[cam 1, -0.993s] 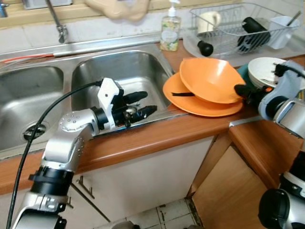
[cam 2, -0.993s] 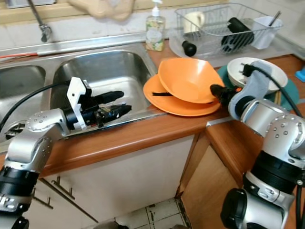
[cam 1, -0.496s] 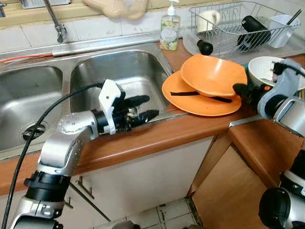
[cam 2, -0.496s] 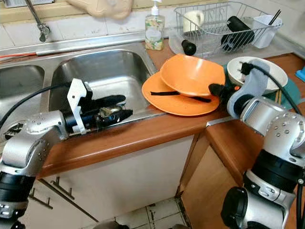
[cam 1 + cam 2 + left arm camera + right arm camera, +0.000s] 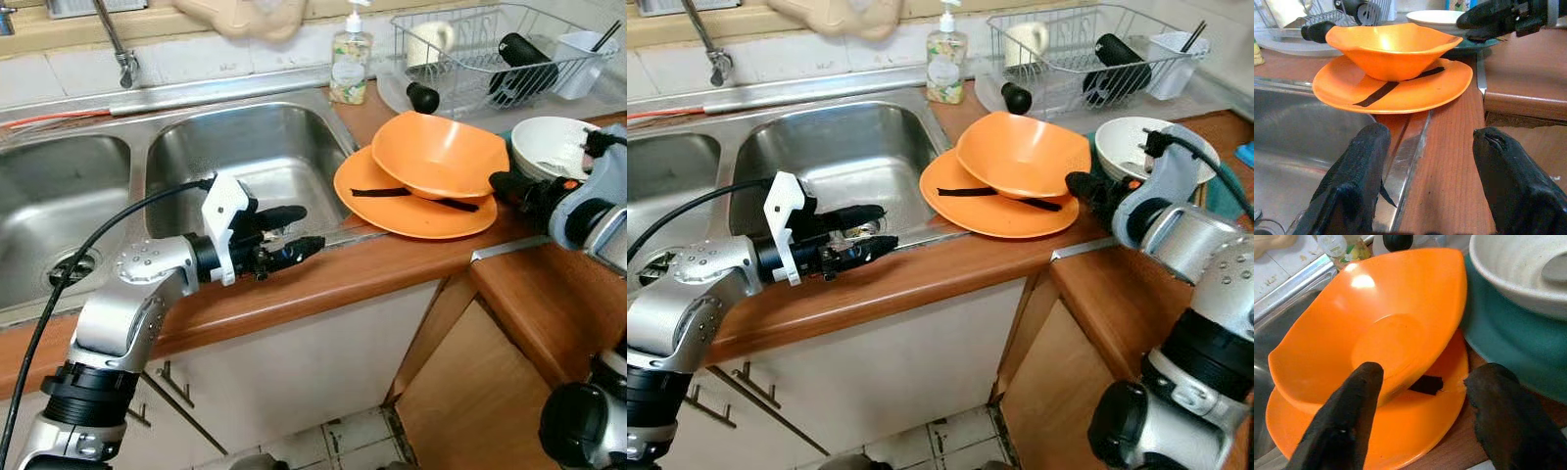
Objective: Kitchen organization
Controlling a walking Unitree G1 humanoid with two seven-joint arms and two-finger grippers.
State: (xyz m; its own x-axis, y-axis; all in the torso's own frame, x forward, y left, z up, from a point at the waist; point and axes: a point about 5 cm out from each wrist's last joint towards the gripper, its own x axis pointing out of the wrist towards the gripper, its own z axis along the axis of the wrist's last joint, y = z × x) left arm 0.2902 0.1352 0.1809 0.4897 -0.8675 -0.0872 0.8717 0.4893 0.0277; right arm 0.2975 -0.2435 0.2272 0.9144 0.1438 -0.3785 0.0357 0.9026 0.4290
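Observation:
An orange bowl (image 5: pixel 441 152) sits nearly level on an orange plate (image 5: pixel 411 211) on the wooden counter, right of the sink. A black strip (image 5: pixel 387 193) lies on the plate, running under the bowl. My right gripper (image 5: pixel 505 186) is open just right of the bowl, at its rim, holding nothing; in the right wrist view its fingers (image 5: pixel 1352 421) stand apart before the bowl (image 5: pixel 1376 328). My left gripper (image 5: pixel 296 230) is open over the sink's front rim, pointing at the plate (image 5: pixel 1396 90), empty.
A white bowl (image 5: pixel 549 147) rests on a teal plate (image 5: pixel 1498 342) behind my right gripper. At the back stand a wire dish rack (image 5: pixel 490 49) and a soap bottle (image 5: pixel 350 64). The double steel sink (image 5: pixel 245 147) lies left. The cupboard doors below are shut.
The orange bowl went from tilted up to resting level on the plate. My right gripper drew back a little to the right. My left gripper sank toward the sink's front rim.

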